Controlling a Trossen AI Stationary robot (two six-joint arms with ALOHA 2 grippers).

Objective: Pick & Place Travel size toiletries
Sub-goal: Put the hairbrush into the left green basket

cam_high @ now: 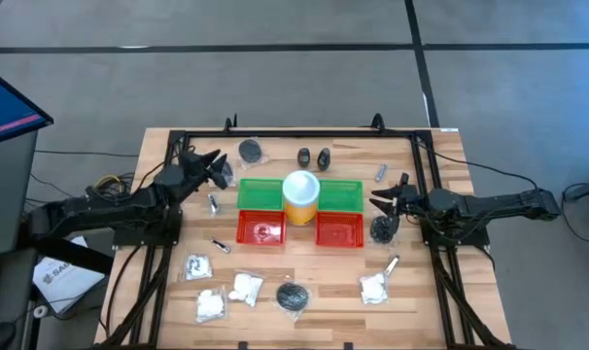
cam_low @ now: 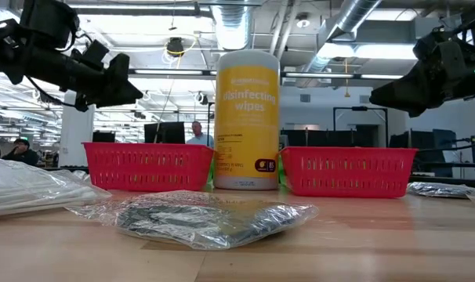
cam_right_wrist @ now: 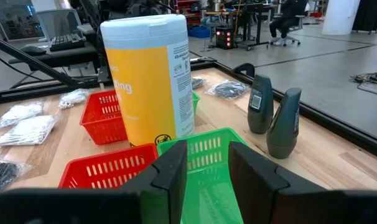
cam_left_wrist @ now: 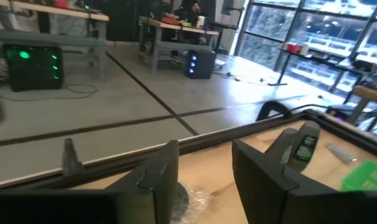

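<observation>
Left gripper (cam_left_wrist: 204, 180) fingers parted, empty; dark bottle (cam_left_wrist: 302, 146) at 2 o'clock on counter (cam_left_wrist: 338, 165); clear-wrapped pad (cam_left_wrist: 187, 198) between fingers.

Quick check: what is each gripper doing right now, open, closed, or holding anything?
Left gripper: open, holding nothing.
Right gripper: open, holding nothing.

A yellow plastic wipes cylinder (cam_high: 301, 197) with a white lid and pale lettering stands among 2 red mesh plastic trays (cam_high: 260, 228) and 2 green mesh plastic trays (cam_high: 259, 192). 2 dark grey-black small bottles (cam_right_wrist: 260, 104) carry green labels. The wooden table (cam_high: 333, 292) shows light tan planks with a black frame.
</observation>
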